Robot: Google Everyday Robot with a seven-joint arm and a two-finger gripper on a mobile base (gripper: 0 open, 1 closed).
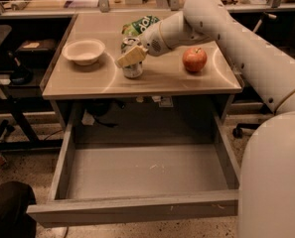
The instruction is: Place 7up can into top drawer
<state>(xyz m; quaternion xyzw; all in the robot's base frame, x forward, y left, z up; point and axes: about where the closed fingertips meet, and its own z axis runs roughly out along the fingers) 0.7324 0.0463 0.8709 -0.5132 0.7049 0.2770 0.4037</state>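
Observation:
The 7up can (132, 71) is a small silver can that stands upright on the tabletop, left of the middle. My gripper (131, 56) reaches in from the right and sits right at the can's upper half, covering part of it. The can rests on the table. The top drawer (137, 172) is pulled fully open below the table's front edge, and its grey floor is bare.
A white bowl (84, 51) sits left of the can. A red apple (194, 59) sits to its right. A green chip bag (139, 25) lies behind it. My arm (246, 48) crosses the table's right side. A dark object (8, 209) is on the floor at bottom left.

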